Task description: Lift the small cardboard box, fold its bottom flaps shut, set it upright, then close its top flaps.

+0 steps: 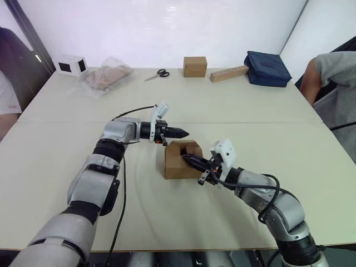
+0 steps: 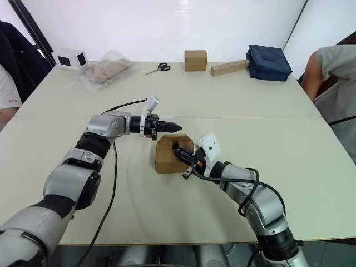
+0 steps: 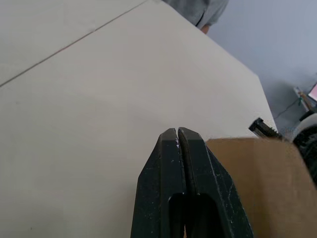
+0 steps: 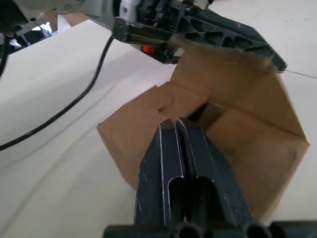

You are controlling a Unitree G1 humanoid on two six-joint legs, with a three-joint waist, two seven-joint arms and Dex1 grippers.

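Left eye view: pale table [image 1: 67, 105], white wall [image 1: 167, 28] behind, seated person [image 1: 328, 78] beside.

The left arm reaches forward across the table, forearm level, wrist straight, and its gripper [image 1: 182, 133] points toward the robot's right with the two black fingers [image 3: 171, 163] pressed together, holding nothing. The right arm bends at the elbow and angles inward toward the left, its gripper [image 1: 186, 158] lower and nearer the body, its fingers [image 4: 171, 148] likewise closed against each other.
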